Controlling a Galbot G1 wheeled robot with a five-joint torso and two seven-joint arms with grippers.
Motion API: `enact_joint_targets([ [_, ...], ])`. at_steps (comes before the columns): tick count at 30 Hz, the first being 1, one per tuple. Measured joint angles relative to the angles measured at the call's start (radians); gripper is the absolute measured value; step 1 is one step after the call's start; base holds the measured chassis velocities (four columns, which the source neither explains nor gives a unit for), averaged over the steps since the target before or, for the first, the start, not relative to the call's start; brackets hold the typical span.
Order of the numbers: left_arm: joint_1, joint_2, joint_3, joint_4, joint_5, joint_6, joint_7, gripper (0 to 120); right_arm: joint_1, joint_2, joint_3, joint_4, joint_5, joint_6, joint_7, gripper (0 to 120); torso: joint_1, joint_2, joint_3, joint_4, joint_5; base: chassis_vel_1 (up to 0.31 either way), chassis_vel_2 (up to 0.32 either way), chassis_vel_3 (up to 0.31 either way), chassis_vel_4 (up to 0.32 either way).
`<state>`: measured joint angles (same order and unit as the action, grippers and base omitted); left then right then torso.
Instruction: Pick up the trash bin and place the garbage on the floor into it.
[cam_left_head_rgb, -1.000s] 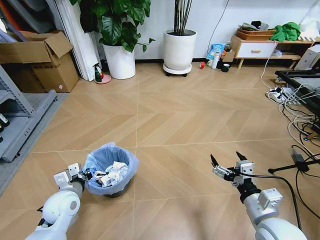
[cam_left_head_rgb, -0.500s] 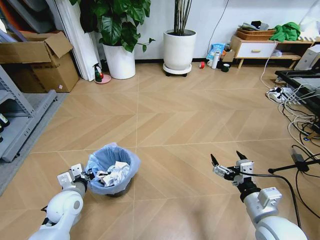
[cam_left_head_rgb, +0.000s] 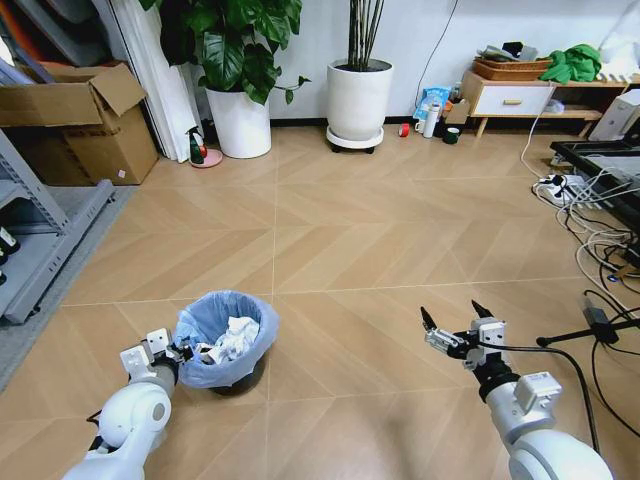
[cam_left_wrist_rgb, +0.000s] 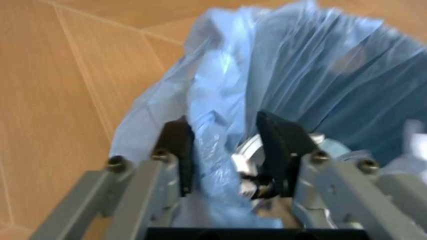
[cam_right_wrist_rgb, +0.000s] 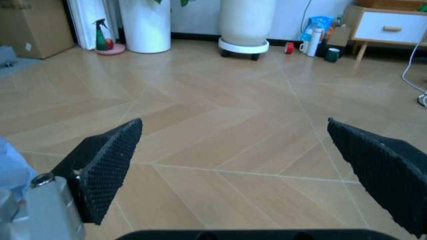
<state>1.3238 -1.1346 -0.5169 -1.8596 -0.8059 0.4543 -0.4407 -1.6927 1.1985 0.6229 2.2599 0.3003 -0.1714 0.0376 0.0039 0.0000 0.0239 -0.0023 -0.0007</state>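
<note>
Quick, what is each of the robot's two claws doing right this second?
Left end effector: opening at the rim of the trash bin, releasing its blue bag.
Right end effector: open, holding nothing, above bare floor.

One trash bin (cam_left_head_rgb: 224, 340), blue-lined, holding crumpled white garbage (cam_left_head_rgb: 229, 340), count unclear. Two tools: left tool (cam_left_head_rgb: 178, 352) at the bin's rim, right tool (cam_left_head_rgb: 452, 323) well apart. Beyond the bin: two white plant pots (cam_left_head_rgb: 240, 122), one cardboard box (cam_left_head_rgb: 75, 120).
</note>
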Motion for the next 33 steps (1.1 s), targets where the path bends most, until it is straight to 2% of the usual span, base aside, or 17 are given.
enact_joint_targets([
  [1,0.0,0.0,0.0,0.0,0.0,0.0,0.0,39,0.0,0.0,0.0,0.0,0.0,0.0,0.0,100,0.0,0.0,0.0,0.0,0.0,0.0,0.0,0.0,0.0],
  [5,0.003,0.0,0.005,-0.026,0.019,-0.041,-0.044,57,0.005,-0.012,0.0,0.001,0.009,0.0,0.0,100,0.0,0.0,0.0,0.0,0.0001,0.0,0.0,0.0,0.0],
  [6,0.003,0.0,0.005,-0.026,0.019,-0.041,-0.044,57,0.005,-0.012,0.0,0.001,0.009,0.0,0.0,100,0.0,0.0,0.0,0.0,0.0001,0.0,0.0,0.0,0.0],
  [9,0.015,0.002,0.003,-0.047,0.062,-0.052,-0.065,71,0.01,-0.02,0.001,0.003,0.02,-0.001,0.001,100,0.0,0.0,0.0,0.0001,0.0,0.0,0.0,0.0,0.0],
  [10,0.015,0.002,0.003,-0.047,0.062,-0.052,-0.065,71,0.01,-0.02,0.001,0.003,0.02,-0.001,0.001,100,0.0,0.0,0.0,0.0001,0.0,0.0,0.0,0.0,0.0],
  [13,0.028,0.0,0.002,-0.074,0.097,-0.067,-0.075,86,0.018,-0.02,0.007,0.008,0.037,-0.012,0.011,100,0.0,0.0,0.0,0.0,-0.0002,0.0,0.0,0.0,0.0],
  [15,0.031,0.0,0.001,-0.081,0.103,-0.07,-0.075,87,0.019,-0.019,0.009,0.009,0.04,-0.015,0.016,100,0.0,0.0,0.0,0.0001,-0.0002,0.0,0.0,0.0,0.0],
  [17,0.051,-0.004,-0.002,-0.138,0.173,-0.114,-0.063,100,0.026,-0.016,0.021,0.028,0.07,-0.046,0.079,100,0.0,0.0,0.0,0.0001,0.0001,0.0,0.0,0.0,0.0],
  [18,0.051,-0.004,-0.002,-0.138,0.173,-0.114,-0.063,100,0.026,-0.016,0.021,0.028,0.07,-0.046,0.079,100,0.0,0.0,0.0,0.0001,0.0001,0.0,0.0,0.0,0.0],
  [21,0.08,-0.018,-0.001,-0.202,0.313,-0.204,-0.019,108,0.015,-0.011,0.057,0.055,0.091,-0.084,0.105,100,0.0,0.0,0.0,-0.0001,0.0002,0.0,0.0,0.0,0.0],
  [22,0.08,-0.018,-0.001,-0.202,0.313,-0.204,-0.019,108,0.015,-0.011,0.057,0.055,0.091,-0.084,0.105,100,0.0,0.0,0.0,-0.0001,0.0002,0.0,0.0,0.0,0.0],
  [25,0.144,-0.073,-0.014,-0.291,0.501,-0.277,0.063,113,-0.001,0.014,0.107,0.072,0.103,-0.096,0.113,100,0.0,0.0,0.0,0.0,0.0,0.0,0.0,0.0,0.0],
  [26,0.144,-0.073,-0.014,-0.291,0.501,-0.277,0.063,113,-0.001,0.014,0.107,0.072,0.103,-0.096,0.113,100,0.0,0.0,0.0,0.0,0.0,0.0,0.0,0.0,0.0],
  [30,0.246,-0.135,-0.024,-0.41,0.595,-0.286,0.131,115,-0.004,0.035,0.19,0.075,0.102,-0.094,0.062,100,0.0,0.0,0.0,0.0,0.0001,0.0,0.0,0.0,0.0],
  [33,0.276,-0.161,-0.029,-0.438,0.62,-0.29,0.155,114,0.007,0.037,0.208,0.075,0.105,-0.09,0.038,100,0.0,0.0,0.0,0.0001,0.0002,0.0,0.0,0.0,0.0],
])
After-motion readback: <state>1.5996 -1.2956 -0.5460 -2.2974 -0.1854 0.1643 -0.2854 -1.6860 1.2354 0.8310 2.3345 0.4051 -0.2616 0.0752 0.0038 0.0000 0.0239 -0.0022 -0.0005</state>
